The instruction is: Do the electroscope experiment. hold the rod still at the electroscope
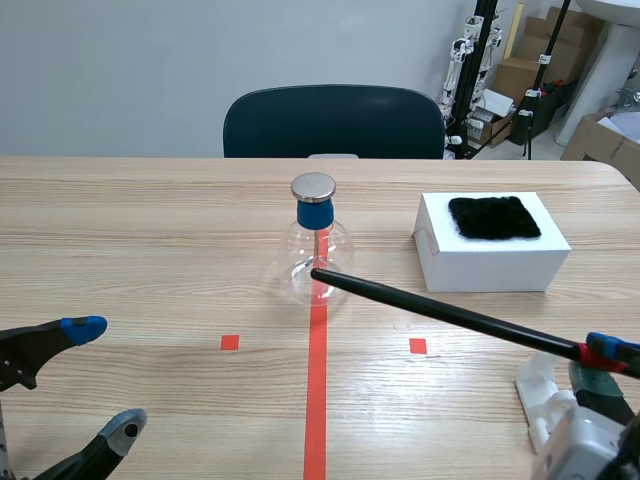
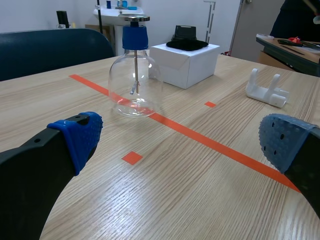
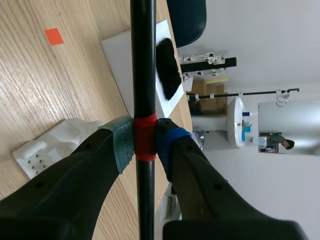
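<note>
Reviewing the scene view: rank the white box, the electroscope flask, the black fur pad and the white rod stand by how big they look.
1. white box
2. electroscope flask
3. black fur pad
Unranked: white rod stand, partly covered and nearest the camera; it looks roughly as big as the pad.

So the desk point(image 1: 150, 220) is a light wood-grain top, with an orange-red tape line running down the middle away from the robot and a small tape square on either side of it. Three things sit straight on it. The electroscope point(image 1: 317, 255), a clear round flask with a blue neck and a flat metal disc on top, stands upright right on the tape line. Off to its right, well apart, there's a white box point(image 1: 490, 260). Nearer the robot on that same side is a white plastic stand point(image 1: 538, 385), sitting low on the wood.
</note>
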### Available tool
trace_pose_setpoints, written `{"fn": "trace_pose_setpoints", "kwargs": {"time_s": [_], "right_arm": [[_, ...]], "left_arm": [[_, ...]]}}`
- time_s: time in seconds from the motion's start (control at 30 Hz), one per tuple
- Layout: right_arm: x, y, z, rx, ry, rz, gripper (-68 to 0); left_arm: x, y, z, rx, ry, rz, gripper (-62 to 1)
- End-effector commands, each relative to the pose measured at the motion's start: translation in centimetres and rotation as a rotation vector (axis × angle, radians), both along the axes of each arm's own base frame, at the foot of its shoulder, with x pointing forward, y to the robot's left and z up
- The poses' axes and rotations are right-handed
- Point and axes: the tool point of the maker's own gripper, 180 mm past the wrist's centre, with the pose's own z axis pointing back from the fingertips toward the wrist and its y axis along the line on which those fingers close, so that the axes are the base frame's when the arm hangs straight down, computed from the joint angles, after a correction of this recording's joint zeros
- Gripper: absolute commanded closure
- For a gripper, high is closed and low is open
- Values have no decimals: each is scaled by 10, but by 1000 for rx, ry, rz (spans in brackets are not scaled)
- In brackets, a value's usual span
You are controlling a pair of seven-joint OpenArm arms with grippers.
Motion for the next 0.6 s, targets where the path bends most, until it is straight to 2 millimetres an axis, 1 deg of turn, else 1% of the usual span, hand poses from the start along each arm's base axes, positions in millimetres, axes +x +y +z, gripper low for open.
{"fn": "trace_pose_setpoints", "kwargs": {"time_s": [0.0, 0.57], "right_arm": [[8, 6, 16, 13, -58, 29, -42], [8, 8, 17, 36, -59, 31, -42]], "left_arm": [[4, 4, 7, -8, -25, 4, -623], [4, 4, 8, -9, -26, 4, -623]]}}
